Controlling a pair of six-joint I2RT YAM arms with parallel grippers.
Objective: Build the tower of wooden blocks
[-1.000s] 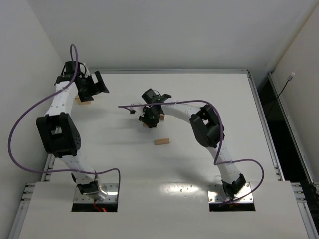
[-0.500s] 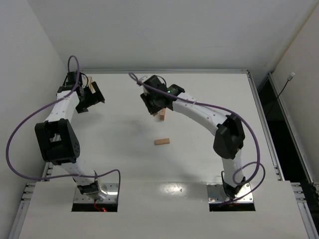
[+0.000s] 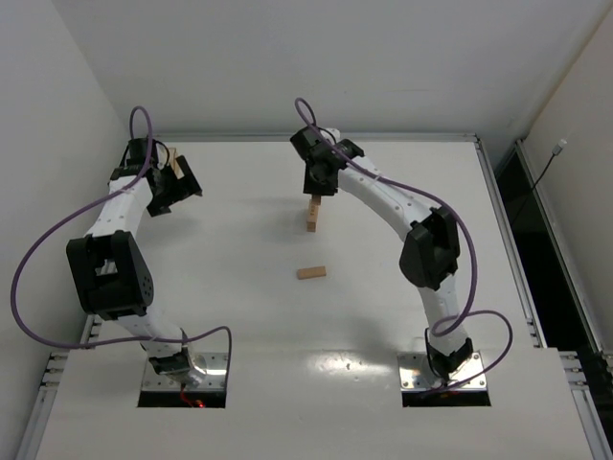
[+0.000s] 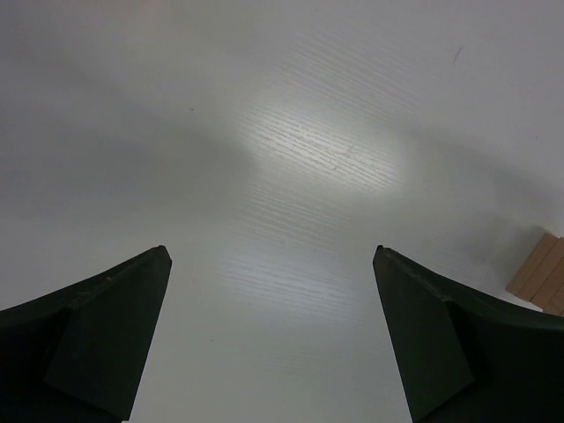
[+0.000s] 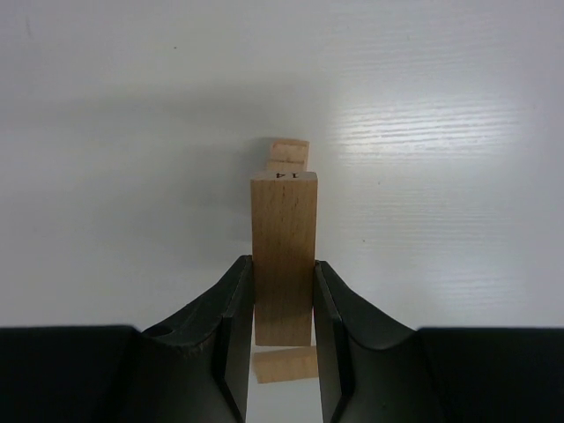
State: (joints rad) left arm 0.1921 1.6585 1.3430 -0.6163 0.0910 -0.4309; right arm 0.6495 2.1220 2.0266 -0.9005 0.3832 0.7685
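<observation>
Right gripper [image 5: 283, 273] is pinched tight on one wood block [image 5: 284, 211], gripping it near its middle. From the overhead camera that block is held above another block, toward the middle of the table's [image 3: 402, 316] far edge. Left gripper [image 4: 270, 256] is spread wide with nothing in it, up by the far left corner. More blocks sit just beside it there, only a sliver showing. One loose block [image 3: 310, 273] lies flat near the table's centre, well apart from both grippers.
</observation>
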